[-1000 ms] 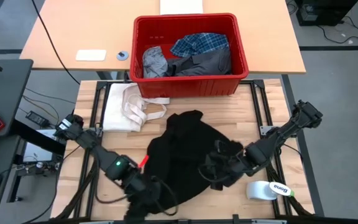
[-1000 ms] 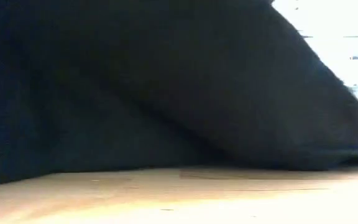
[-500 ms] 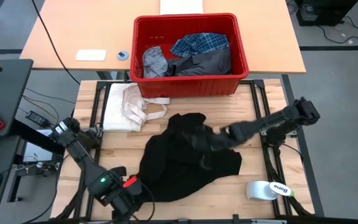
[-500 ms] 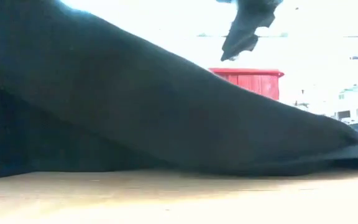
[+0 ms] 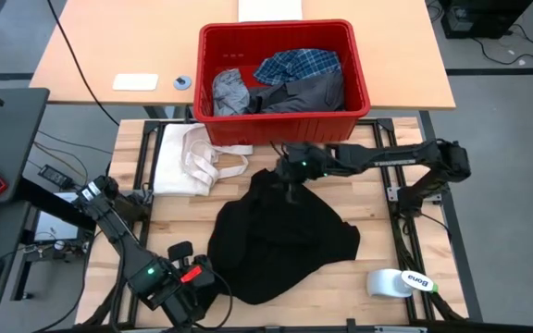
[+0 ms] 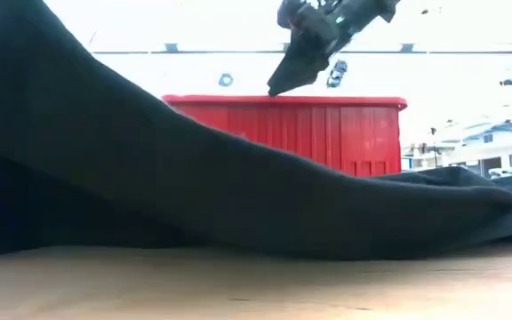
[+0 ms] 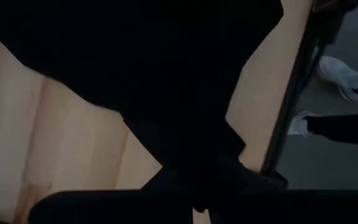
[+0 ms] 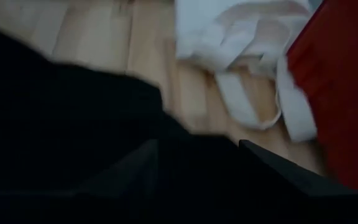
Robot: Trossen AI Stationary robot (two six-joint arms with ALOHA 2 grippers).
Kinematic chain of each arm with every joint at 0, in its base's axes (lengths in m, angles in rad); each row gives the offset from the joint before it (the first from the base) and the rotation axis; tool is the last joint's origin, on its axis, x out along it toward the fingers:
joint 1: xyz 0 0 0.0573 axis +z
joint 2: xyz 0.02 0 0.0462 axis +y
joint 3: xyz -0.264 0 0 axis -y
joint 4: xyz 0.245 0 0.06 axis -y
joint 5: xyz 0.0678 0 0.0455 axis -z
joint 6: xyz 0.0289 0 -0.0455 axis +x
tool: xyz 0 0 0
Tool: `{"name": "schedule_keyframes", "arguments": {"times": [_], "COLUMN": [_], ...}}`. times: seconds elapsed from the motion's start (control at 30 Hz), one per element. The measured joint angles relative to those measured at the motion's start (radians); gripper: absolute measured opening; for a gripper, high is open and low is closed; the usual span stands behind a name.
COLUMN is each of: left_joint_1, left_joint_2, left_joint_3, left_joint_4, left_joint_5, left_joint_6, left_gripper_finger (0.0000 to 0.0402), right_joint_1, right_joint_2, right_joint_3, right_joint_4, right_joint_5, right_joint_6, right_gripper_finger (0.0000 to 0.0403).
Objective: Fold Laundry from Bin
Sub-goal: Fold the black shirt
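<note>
Nearest the front edge of the pale wooden slatted table, the left gripper is raised beside the near hem of the large black soft garment; its fingers are shut, and its own wrist view shows black cloth bunched right at them, so it looks to be pinching that hem, though the grip itself is too dark to confirm. The garment lies spread but rumpled over the middle of the table, not yet squared out and with no fold made in it.

Further back, the right gripper hangs above the garment's far edge, just in front of the bin. The low view shows its own dark fingertip, with no cloth hanging from it.

To the left of the garment's far edge lies a cream-white cloth with strap loops, apart from the work.

Farthest back, the bright red rectangular plastic bin stands on the adjoining orange table, holding a light grey garment, a dark grey garment and a blue-and-white plaid shirt.

By this showing the task is early: one piece is out and being laid flat, nothing is folded, and three pieces wait in the bin.
</note>
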Motion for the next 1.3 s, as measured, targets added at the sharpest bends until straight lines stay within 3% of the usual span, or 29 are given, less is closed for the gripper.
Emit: {"name": "schedule_keyframes", "arguments": {"times": [0.33, 0.57, 0.77, 0.9, 1.07, 1.3], "left_joint_1": [0.014, 0.013, 0.014, 0.014, 0.014, 0.014], "left_joint_2": [0.0, 0.0, 0.0, 0.0, 0.0, 0.0], "left_joint_3": [0.0, 0.0, 0.0, 0.0, 0.0, 0.0], "left_joint_4": [-0.026, -0.029, -0.027, -0.028, -0.028, -0.079], "left_joint_5": [-0.013, -0.003, -0.004, -0.004, -0.005, 0.014], "left_joint_6": [0.054, 0.051, 0.037, 0.034, 0.026, -0.018], "left_gripper_finger": [0.0018, 0.0018, 0.0018, 0.0018, 0.0018, 0.0018], "right_joint_1": [-0.075, -0.14, -0.144, -0.144, -0.144, -0.146], "right_joint_2": [0.246, 0.364, 0.412, 0.415, 0.407, 0.282], "right_joint_3": [0.199, 0.276, 0.277, 0.277, 0.277, 0.276], "right_joint_4": [-0.041, -0.167, -0.232, -0.222, -0.207, -0.275], "right_joint_5": [-0.063, -0.289, -0.287, -0.276, -0.302, -0.318], "right_joint_6": [-0.102, -0.212, -0.333, -0.367, -0.367, -0.311], "right_gripper_finger": [0.0232, 0.0226, 0.0206, 0.015, 0.0021, 0.002]}}
